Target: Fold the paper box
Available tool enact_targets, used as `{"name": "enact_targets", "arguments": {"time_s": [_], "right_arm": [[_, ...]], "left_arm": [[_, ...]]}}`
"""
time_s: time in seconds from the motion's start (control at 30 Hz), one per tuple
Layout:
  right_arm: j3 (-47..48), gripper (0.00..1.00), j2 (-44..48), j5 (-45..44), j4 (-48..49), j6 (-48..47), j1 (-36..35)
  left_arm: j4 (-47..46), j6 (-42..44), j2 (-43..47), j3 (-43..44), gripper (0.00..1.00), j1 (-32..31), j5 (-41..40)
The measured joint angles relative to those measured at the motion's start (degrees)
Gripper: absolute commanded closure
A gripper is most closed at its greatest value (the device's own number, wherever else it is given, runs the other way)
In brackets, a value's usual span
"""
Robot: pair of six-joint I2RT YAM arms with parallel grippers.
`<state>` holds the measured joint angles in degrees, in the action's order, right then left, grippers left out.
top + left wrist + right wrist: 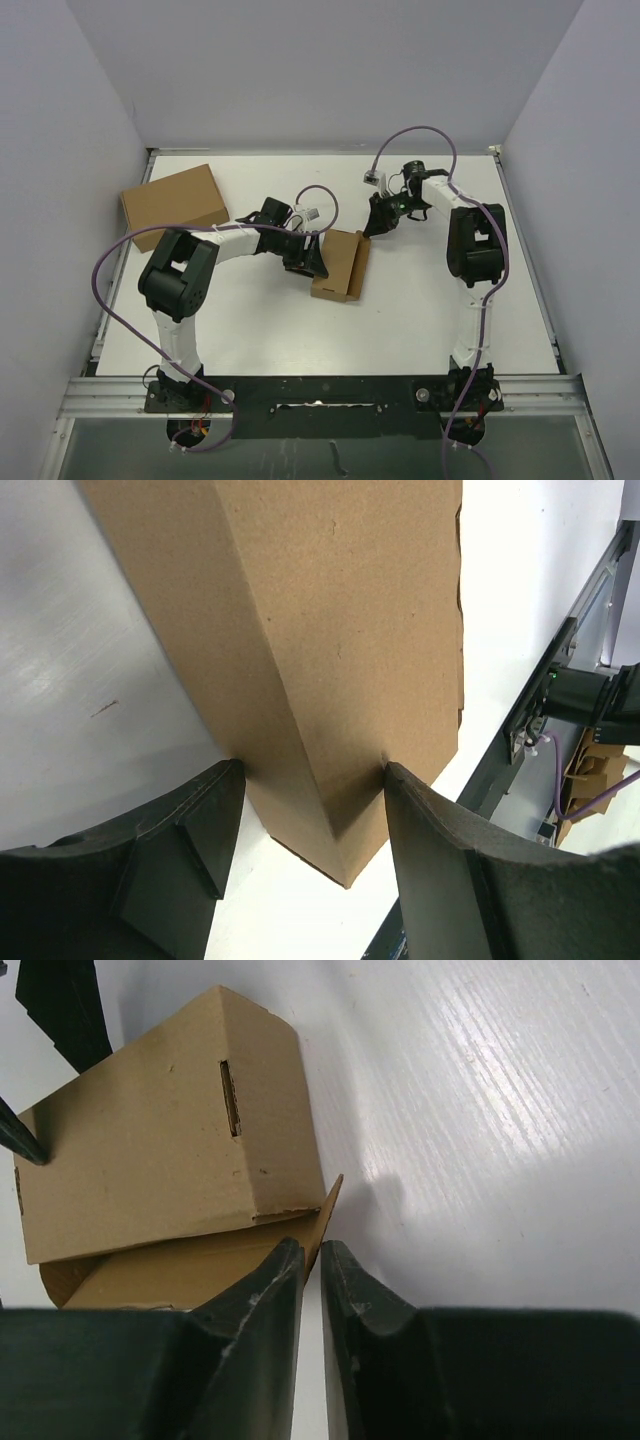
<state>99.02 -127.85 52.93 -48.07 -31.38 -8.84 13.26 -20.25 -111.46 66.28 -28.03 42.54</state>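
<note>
Where the box sits: the paper box [340, 265] lies near the middle of the surface [420, 300], mostly folded into a flat block, long axis running from near edge to far edge.
Unfinished part: one flap [190, 1265] sticks out loose under the folded body at the end facing the right arm; a slot [229, 1098] shows in the wall above it.
Left gripper [308, 258]: jaws at a middling spread, one on each side of the box's left end, both tips against the cardboard. Reads as a steadying grip.
Right gripper [380, 222]: jaws almost together, only a thin slit between them and the flap's edge in it; tips at the loose flap's corner.
Step (judgement): catching or pushing that flap to tuck it.
Risk 1: jaws crease the flap's edge as they pinch, since the corner lies in line with the slit.
Risk 2: a push from the right pivots the box, as it is held at one end only.
Risk 3: a misaligned flap buckles against the wall.
Bystander: larger cardboard box [175, 205] at the far left corner, well apart.
</note>
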Motion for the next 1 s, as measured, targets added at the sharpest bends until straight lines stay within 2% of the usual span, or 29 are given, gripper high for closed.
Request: {"name": "enact_targets", "arguments": {"time_s": [0.07,0.23,0.73,1.0], "right_arm": [[0.0,0.94,0.0,-0.2,0.0,0.4,-0.1],[-0.8,1.00,0.1,-0.2,1.0,1.5,-0.2],[-13.7,1.00,7.6,-3.0,12.8,11.0,0.5],[-15.8,1.00,8.5,-3.5,16.0,16.2,0.6]], "left_arm": [[0.0,0.0,0.0,0.0,0.44,0.0,0.0],[0.0,0.0,0.0,0.0,0.44,0.0,0.0],[0.4,0.0,0.0,0.0,0.42,0.0,0.2],[0.9,0.0,0.0,0.0,0.35,0.0,-0.5]]}}
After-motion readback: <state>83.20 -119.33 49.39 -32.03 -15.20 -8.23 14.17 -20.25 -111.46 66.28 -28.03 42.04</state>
